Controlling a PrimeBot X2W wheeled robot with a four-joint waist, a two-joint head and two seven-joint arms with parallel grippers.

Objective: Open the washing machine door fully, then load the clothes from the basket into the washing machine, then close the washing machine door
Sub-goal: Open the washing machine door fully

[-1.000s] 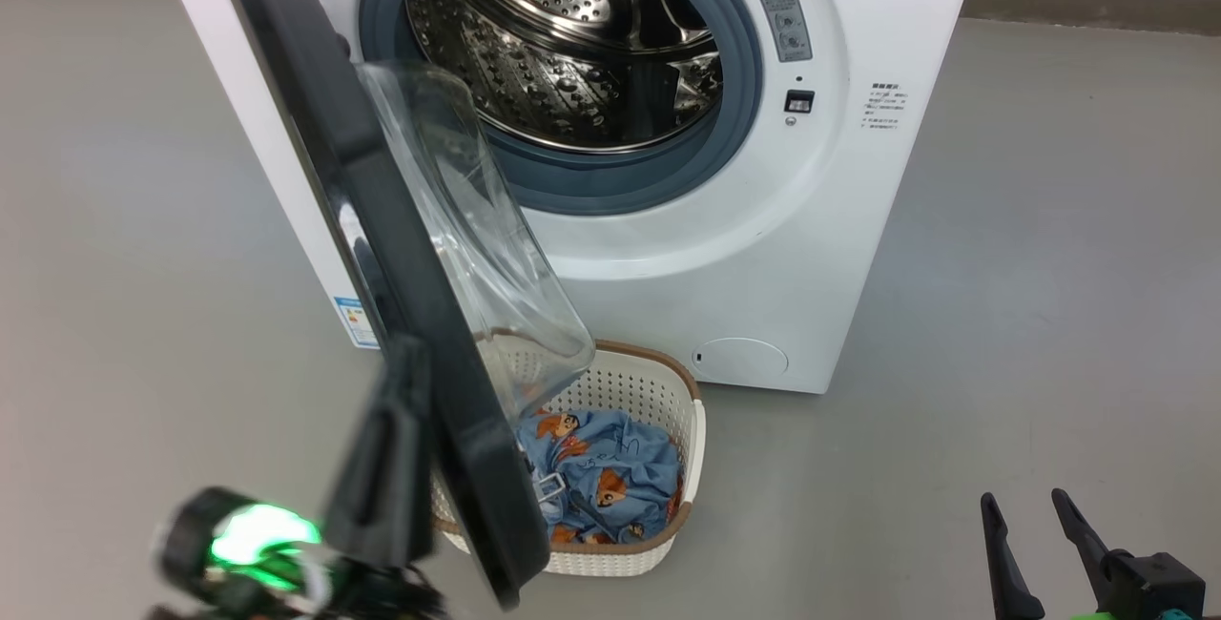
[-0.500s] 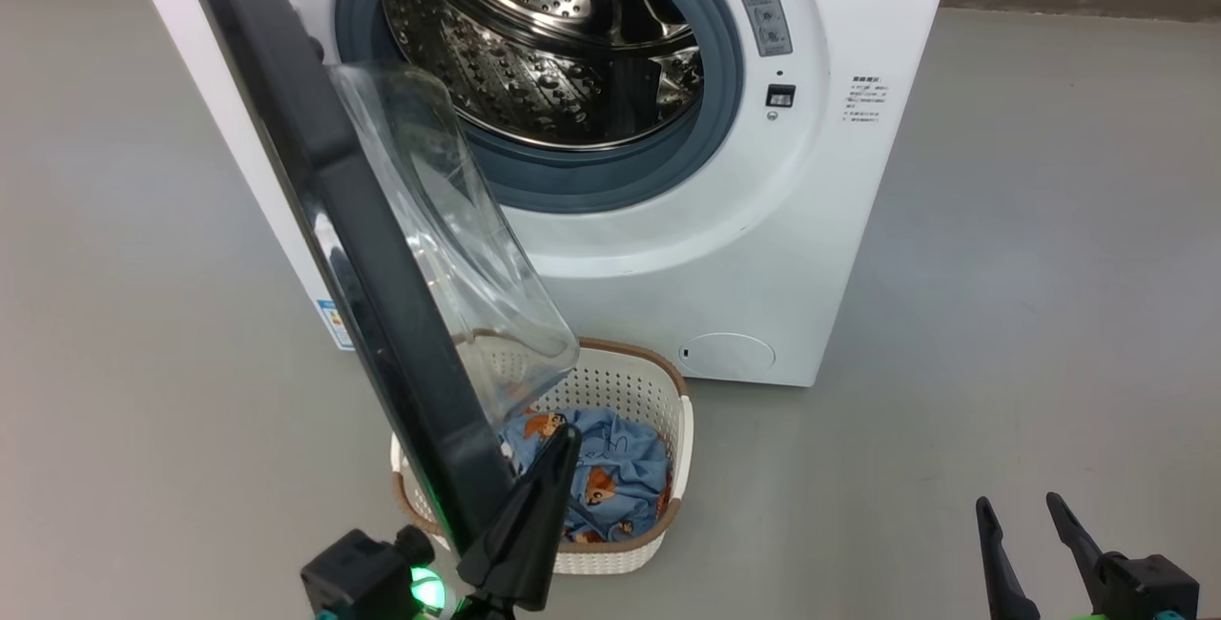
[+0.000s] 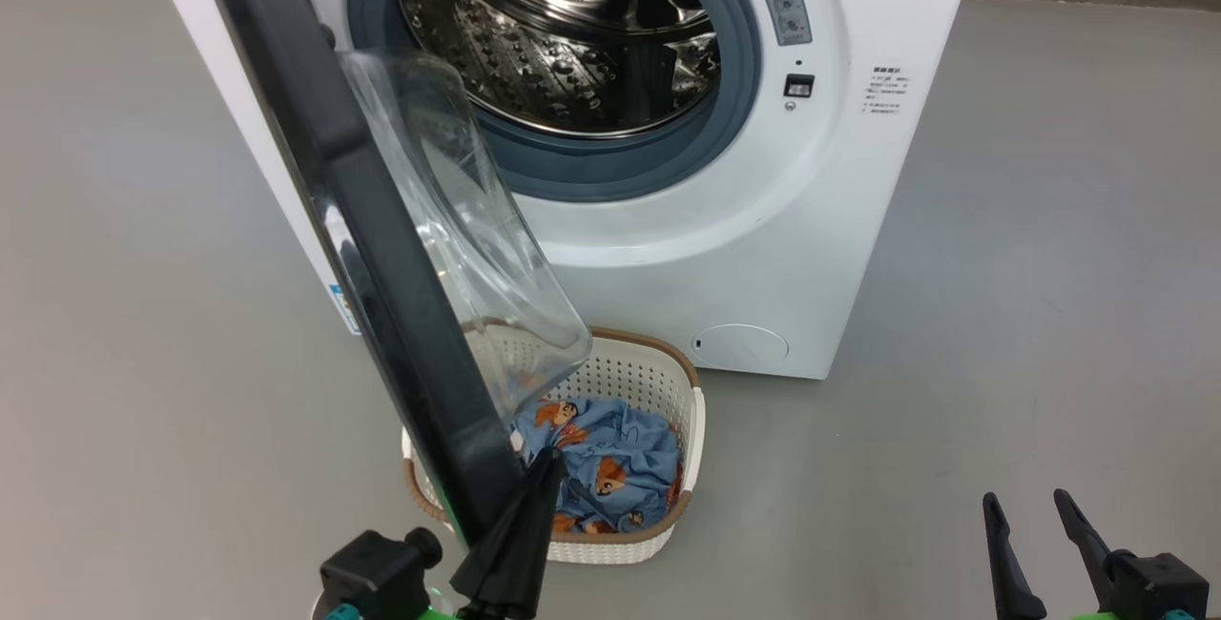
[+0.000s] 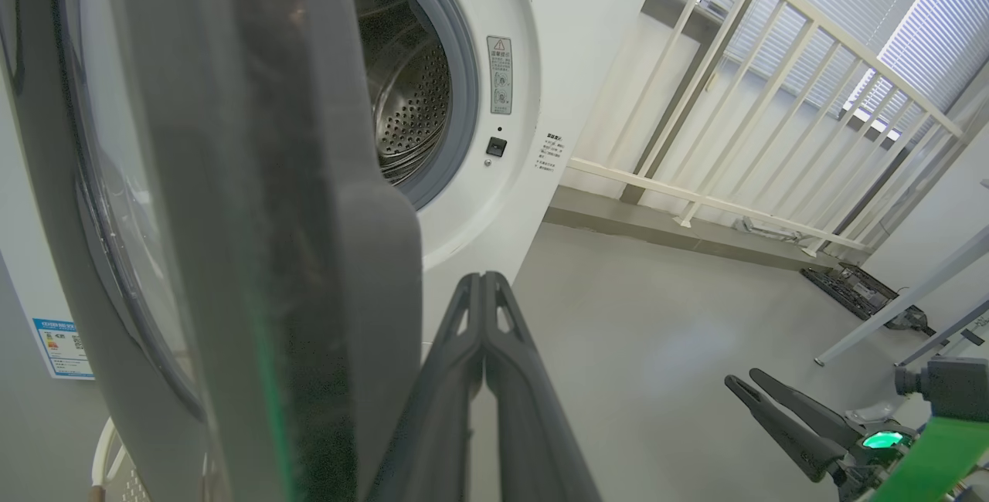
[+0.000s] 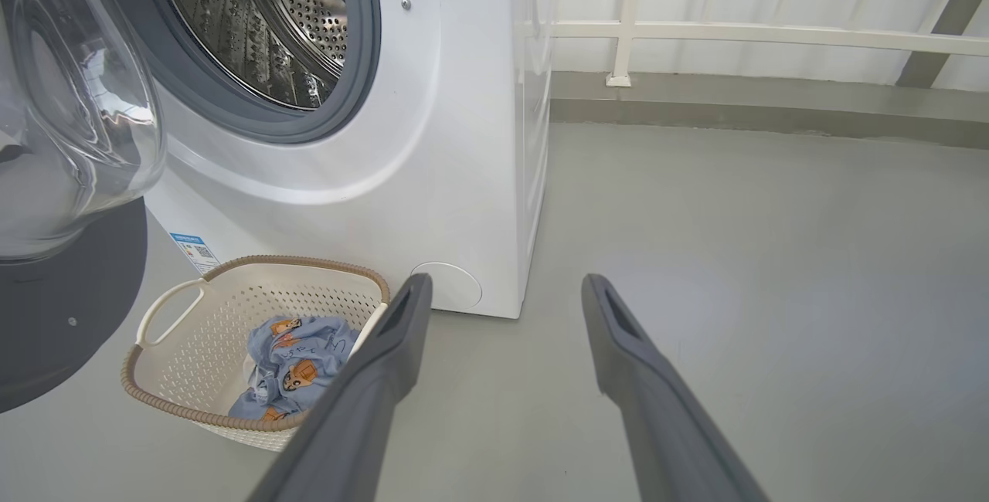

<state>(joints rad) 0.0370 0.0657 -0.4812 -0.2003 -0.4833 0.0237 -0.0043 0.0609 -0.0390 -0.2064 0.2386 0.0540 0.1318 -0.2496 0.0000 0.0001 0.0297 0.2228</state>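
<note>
The washing machine (image 3: 839, 219) stands with its drum (image 3: 572, 29) exposed. The washing machine door (image 3: 382, 248) hangs partly open, edge-on to me, its glass bowl (image 3: 467, 219) bulging over the basket (image 3: 658, 367). The cream basket sits on the floor against the machine's front, with the blue printed clothes (image 3: 610, 467) inside. My left gripper (image 3: 550, 454) is shut and empty, its tip beside the door's lower edge on the inner side, above the clothes. My right gripper (image 3: 1025, 501) stands open and empty at the lower right, well clear of the basket (image 5: 255, 418) and clothes (image 5: 297, 359).
Grey floor (image 3: 1002, 315) spreads to the right of the machine. A white railing (image 4: 734, 100) and a low kerb (image 5: 734, 104) run behind it. Dark gear (image 4: 858, 293) lies on the floor by the railing.
My left gripper has swung from the door's outer face round its lower edge to the inner side, above the basket. The head camera shifted a little. The right gripper stayed put.
</note>
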